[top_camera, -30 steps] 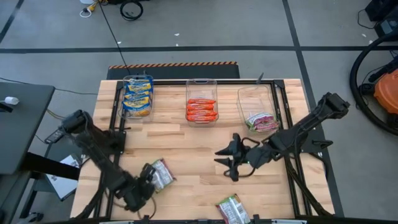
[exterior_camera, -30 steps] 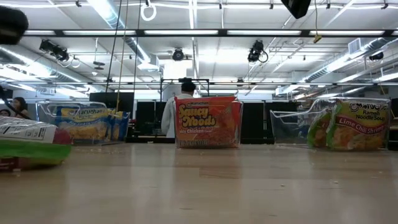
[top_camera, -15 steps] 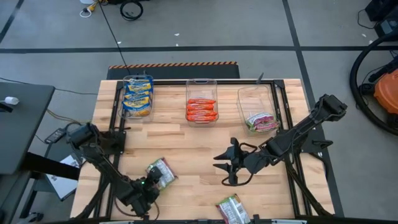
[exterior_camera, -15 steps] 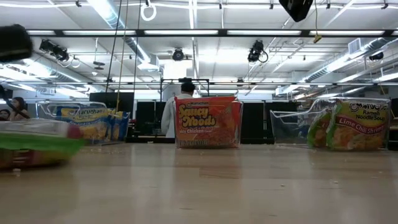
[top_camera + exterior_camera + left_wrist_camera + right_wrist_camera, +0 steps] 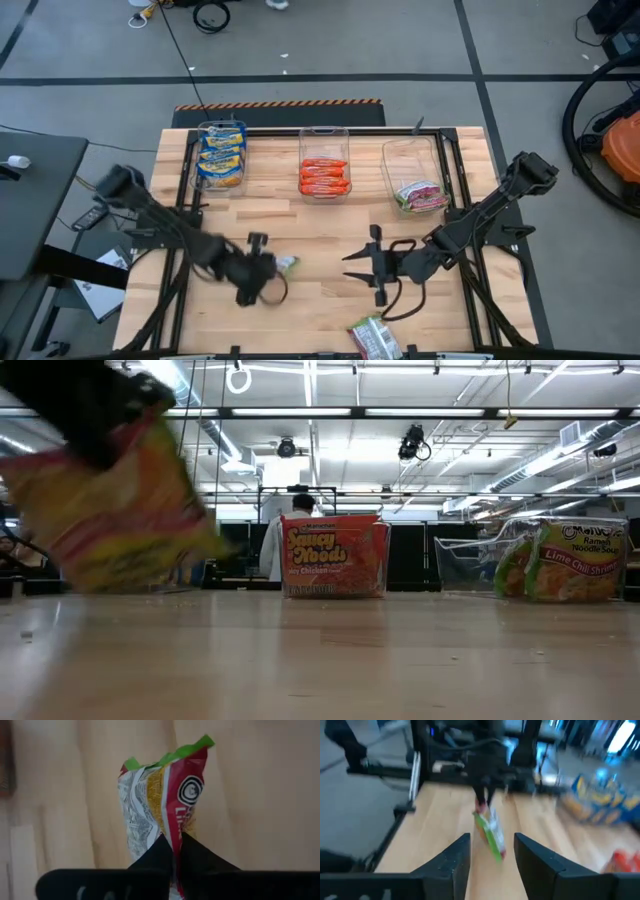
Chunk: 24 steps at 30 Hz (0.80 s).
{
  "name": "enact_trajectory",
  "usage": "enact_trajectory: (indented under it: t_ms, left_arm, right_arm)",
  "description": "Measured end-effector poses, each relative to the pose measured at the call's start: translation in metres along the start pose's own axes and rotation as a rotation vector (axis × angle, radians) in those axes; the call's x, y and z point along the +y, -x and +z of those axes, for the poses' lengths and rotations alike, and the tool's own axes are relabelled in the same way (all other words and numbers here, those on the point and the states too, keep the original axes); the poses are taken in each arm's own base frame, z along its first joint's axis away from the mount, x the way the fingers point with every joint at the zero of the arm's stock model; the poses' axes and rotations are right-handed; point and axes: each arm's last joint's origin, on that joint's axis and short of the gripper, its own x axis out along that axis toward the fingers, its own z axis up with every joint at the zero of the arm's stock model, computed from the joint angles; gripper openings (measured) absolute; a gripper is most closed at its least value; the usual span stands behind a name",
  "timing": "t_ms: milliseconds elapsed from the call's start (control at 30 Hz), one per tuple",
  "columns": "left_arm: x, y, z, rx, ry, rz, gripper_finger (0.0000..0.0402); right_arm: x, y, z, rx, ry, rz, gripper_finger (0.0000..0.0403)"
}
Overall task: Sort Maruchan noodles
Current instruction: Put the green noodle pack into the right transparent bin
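My left gripper (image 5: 272,267) is over the table's middle left, shut on a silvery-white, green and pink Maruchan noodle packet (image 5: 288,264). That packet shows blurred in the low view (image 5: 110,500) and hangs under the left gripper in the right wrist view (image 5: 491,834). My right gripper (image 5: 362,268) hovers open right of centre, pointing at the packet, nothing between its fingers (image 5: 492,855). A second such packet (image 5: 372,337) lies flat at the near edge. My left gripper pinches the packet's crimped end (image 5: 167,832) between its two fingers. The fingers slant down from the table's left. The packet hangs away from the fingertips, its green far edge (image 5: 172,755) free, lifted clear of the table.
Three clear bins stand along the far edge: the left one (image 5: 221,155) holds yellow-and-blue packets, the middle one (image 5: 324,175) orange-red packets, the right one (image 5: 420,193) green-and-pink packets. Bare wood lies between the bins and the grippers. A person stands far behind the table (image 5: 270,545).
My left gripper has shut on the packet near the table's near left, lifted it off the wood and swung it toward the table's middle and far side. My right gripper has rolled about its own axis and stayed almost in place.
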Motion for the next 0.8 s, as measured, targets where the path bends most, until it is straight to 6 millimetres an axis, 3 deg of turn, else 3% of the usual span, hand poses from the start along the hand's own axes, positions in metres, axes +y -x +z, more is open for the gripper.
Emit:
enact_trajectory:
  t_ms: [233,400,567,700,800]
  left_arm:
    - [0.051,0.047,0.026,-0.335,0.07,-0.07,0.0019]
    - [0.07,0.077,0.023,-0.777,0.092,-0.139,0.0019]
    - [0.081,0.07,-0.005,-1.076,0.081,-0.123,0.0019]
    - [0.083,0.065,-0.016,-1.29,0.026,-0.065,0.002]
    - [0.086,0.059,-0.018,-1.367,-0.038,-0.04,0.002]
  right_arm:
    - [-0.006,-0.001,0.009,-0.067,0.113,-0.056,0.0218]
    - [-0.013,0.0,0.015,-0.165,0.177,-0.025,0.0263]
    - [-0.044,-0.014,0.0,-0.348,0.149,0.031,0.0284]
    - [-0.069,-0.017,0.007,-0.545,0.075,0.105,0.0297]
    - [-0.083,-0.022,0.01,-0.556,0.063,0.133,0.0308]
